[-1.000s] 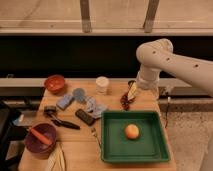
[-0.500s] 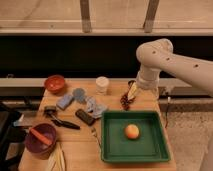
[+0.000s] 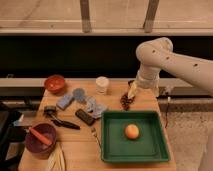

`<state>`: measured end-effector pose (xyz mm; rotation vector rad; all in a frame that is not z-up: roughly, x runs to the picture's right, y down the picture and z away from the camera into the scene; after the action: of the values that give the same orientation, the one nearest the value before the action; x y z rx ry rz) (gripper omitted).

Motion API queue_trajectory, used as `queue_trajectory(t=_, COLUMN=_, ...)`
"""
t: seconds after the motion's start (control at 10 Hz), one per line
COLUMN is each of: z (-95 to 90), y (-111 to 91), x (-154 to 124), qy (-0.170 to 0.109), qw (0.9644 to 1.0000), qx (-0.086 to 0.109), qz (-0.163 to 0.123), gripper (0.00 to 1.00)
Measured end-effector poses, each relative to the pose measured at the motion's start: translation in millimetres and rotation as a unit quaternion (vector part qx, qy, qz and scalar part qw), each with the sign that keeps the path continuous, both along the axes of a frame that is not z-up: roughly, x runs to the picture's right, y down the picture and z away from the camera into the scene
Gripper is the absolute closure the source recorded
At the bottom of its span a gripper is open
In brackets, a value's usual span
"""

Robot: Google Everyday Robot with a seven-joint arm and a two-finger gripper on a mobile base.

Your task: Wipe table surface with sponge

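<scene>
Plainly, the gripper [image 3: 131,93] hangs well above the table [image 3: 80,150], just beyond the far rim of the green tray [image 3: 145,146], about midway along that rim. It is wide open, but we cannot tell whether it is holding anything. A pale yellow shape shows at its tip, and we cannot make out what that is. A small red cluster [image 3: 125,102] lies on the wood between the gripper and the tray's far rim. The arm [image 3: 160,55] rises from the gripper, bends above the tray's far right corner and runs off to the right.

Inside the tray, near its middle, sits one orange fruit [image 3: 132,131]. A white cup [image 3: 102,85] stands beyond the tray's far left corner. A crumpled grey cloth [image 3: 96,107] lies just left of that corner. The sponge [image 3: 65,101], a flat blue-grey block, rests on the table well left of the tray and well apart from the gripper. A grey disc [image 3: 79,93] lies between the sponge and the cup. A red bowl [image 3: 55,83] sits farther left still. A dark bowl [image 3: 31,146] stands left of the tray's near half.
</scene>
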<state>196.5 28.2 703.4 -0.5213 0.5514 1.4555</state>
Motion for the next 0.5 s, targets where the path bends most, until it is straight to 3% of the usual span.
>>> queue_trajectory(t=0.3, z=11.3, y=-23, x=-48, qy=-0.04, qw=0.9977, qx=0.013, qz=-0.052, gripper=0.2)
queue_trajectory(t=0.5, z=21.0, y=-41, x=-106, qy=-0.081, qw=0.992, qx=0.022, qz=-0.095, gripper=0.2)
